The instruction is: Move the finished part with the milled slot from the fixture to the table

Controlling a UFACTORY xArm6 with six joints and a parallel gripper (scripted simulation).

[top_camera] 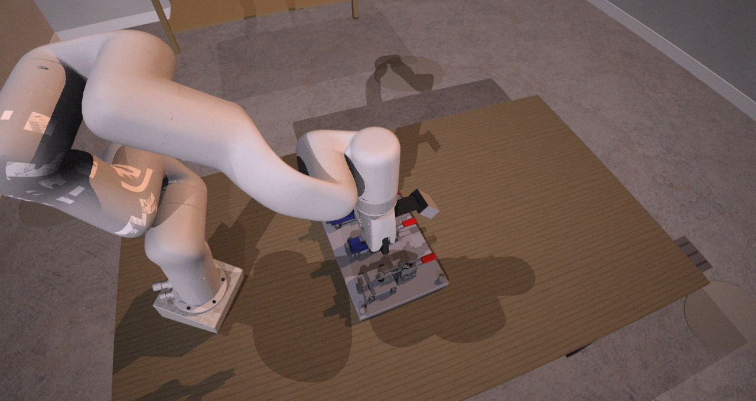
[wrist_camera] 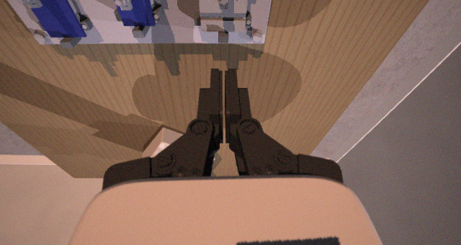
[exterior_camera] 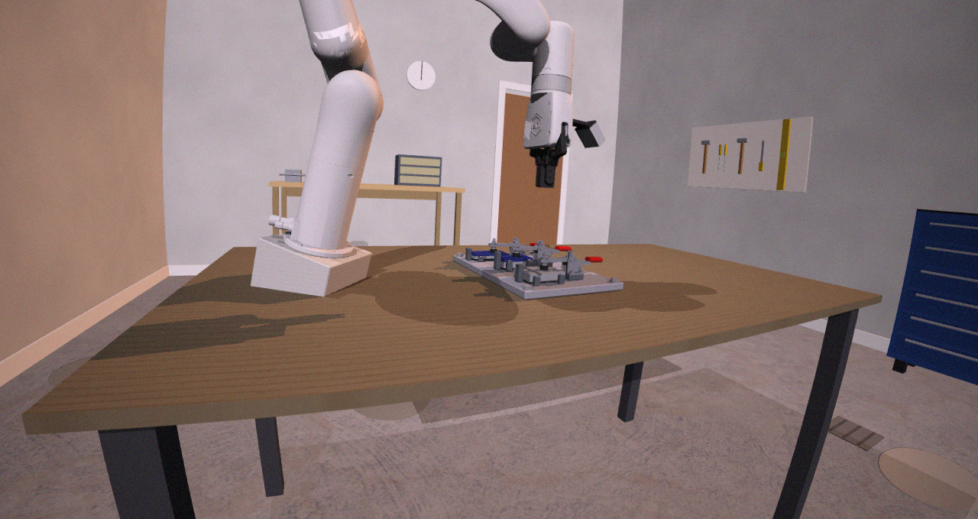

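The grey fixture plate point(top_camera: 404, 295) point(exterior_camera: 601, 284) point(wrist_camera: 104, 28) lies mid-table with three nests and toggle clamps with red handles point(top_camera: 428, 257) point(exterior_camera: 593, 258). Two blue blanks point(top_camera: 357, 245) point(exterior_camera: 506, 257) sit in their nests; in the wrist view they show as one blank point(wrist_camera: 55, 12) and a second blank point(wrist_camera: 135, 5). The grey finished part point(top_camera: 388, 277) point(wrist_camera: 223, 19) with its slot sits in the end nest. My gripper point(top_camera: 384, 249) point(exterior_camera: 545, 177) point(wrist_camera: 223, 85) is shut on nothing and hangs high above the fixture, pointing straight down.
The wooden table point(top_camera: 528, 213) point(exterior_camera: 410, 338) point(wrist_camera: 306, 58) carries the robot base point(top_camera: 198, 303) point(exterior_camera: 307, 270) left of the fixture. A side table point(exterior_camera: 369, 189) stands at the back wall. A blue drawer cabinet point(exterior_camera: 943, 290) stands at the right.
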